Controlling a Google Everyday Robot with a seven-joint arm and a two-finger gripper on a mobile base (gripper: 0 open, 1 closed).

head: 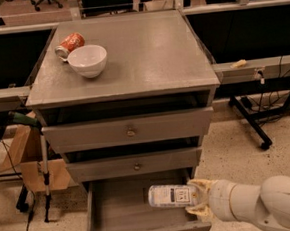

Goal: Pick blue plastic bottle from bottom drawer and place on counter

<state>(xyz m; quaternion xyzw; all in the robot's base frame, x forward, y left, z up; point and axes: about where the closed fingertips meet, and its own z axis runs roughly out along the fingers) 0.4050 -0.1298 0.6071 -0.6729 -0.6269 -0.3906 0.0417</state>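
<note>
The blue plastic bottle, clear with a pale label, lies sideways in my gripper, lifted above the right half of the open bottom drawer. The gripper is shut on the bottle's right end, and my white arm reaches in from the lower right. The counter is the grey top of the cabinet, well above the bottle.
A white bowl and an orange-red soda can sit at the counter's back left. Two upper drawers with knobs stick out slightly. A cardboard box and a stand are at the cabinet's left; a desk leg is at the right.
</note>
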